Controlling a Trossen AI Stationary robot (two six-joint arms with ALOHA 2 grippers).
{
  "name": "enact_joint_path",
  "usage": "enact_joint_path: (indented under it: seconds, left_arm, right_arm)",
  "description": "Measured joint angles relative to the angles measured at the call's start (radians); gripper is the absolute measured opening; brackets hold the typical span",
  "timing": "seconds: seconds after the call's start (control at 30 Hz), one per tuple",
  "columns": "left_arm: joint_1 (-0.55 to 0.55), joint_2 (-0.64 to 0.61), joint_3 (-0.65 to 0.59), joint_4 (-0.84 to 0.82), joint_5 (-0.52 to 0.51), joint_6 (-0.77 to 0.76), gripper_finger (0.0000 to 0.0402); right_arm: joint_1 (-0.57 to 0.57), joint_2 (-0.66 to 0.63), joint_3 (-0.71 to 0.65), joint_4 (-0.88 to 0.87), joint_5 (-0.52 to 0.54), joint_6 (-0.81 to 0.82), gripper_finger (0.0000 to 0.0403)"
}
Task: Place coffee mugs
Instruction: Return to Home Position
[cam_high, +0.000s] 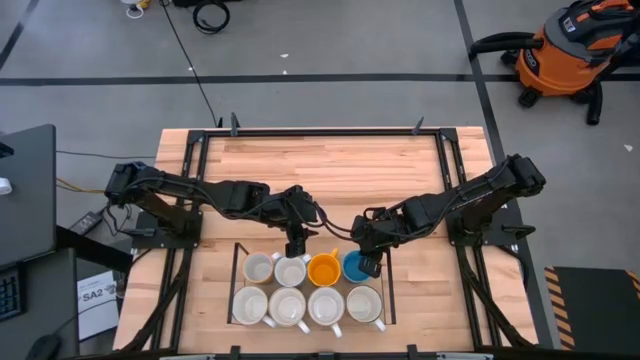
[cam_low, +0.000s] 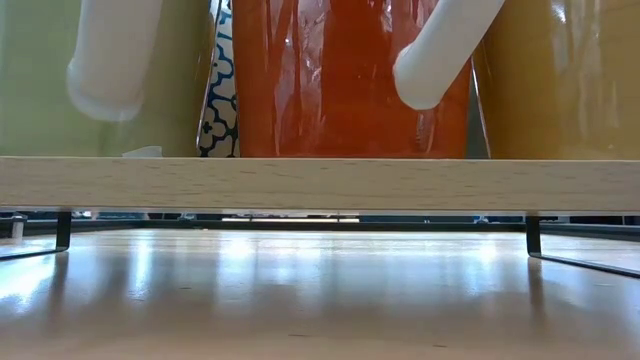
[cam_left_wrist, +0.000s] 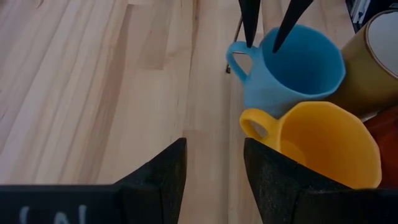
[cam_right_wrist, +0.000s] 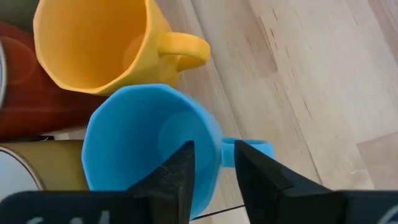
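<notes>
Several coffee mugs stand upright in two rows inside a black wire frame (cam_high: 237, 285) at the near middle of the table. The far row holds a cream mug (cam_high: 259, 268), a white mug (cam_high: 291, 270), an orange-yellow mug (cam_high: 323, 268) and a blue mug (cam_high: 353, 265). My right gripper (cam_right_wrist: 212, 148) is open over the blue mug (cam_right_wrist: 143, 143), pointing steeply down. One finger (cam_left_wrist: 289, 22) is inside the cup and one finger (cam_left_wrist: 249, 25) outside by the handle (cam_right_wrist: 255, 149). My left gripper (cam_left_wrist: 214, 168) hangs open above the frame's far edge, near the orange-yellow mug (cam_left_wrist: 323, 143).
The near row holds coloured mugs with white insides (cam_high: 287, 307). A red-brown mug wall (cam_right_wrist: 25, 93) stands next to the blue and orange-yellow ones. Bare wooden table (cam_high: 330, 165) lies beyond the frame toward the far edge. An orange shop vacuum (cam_high: 570, 50) stands on the floor.
</notes>
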Motion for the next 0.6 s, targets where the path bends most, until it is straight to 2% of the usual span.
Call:
enact_joint_path:
  seconds: [0.33,0.6]
  left_arm:
    - [0.000,0.000,0.000,0.011,0.000,0.000,0.0167]
    - [0.000,0.000,0.000,0.073,-0.001,0.005,0.0167]
  right_arm:
    - [-0.005,0.000,0.000,0.029,0.001,-0.030,0.0126]
    - [-0.047,0.000,0.002,0.261,0.000,-0.197,0.0126]
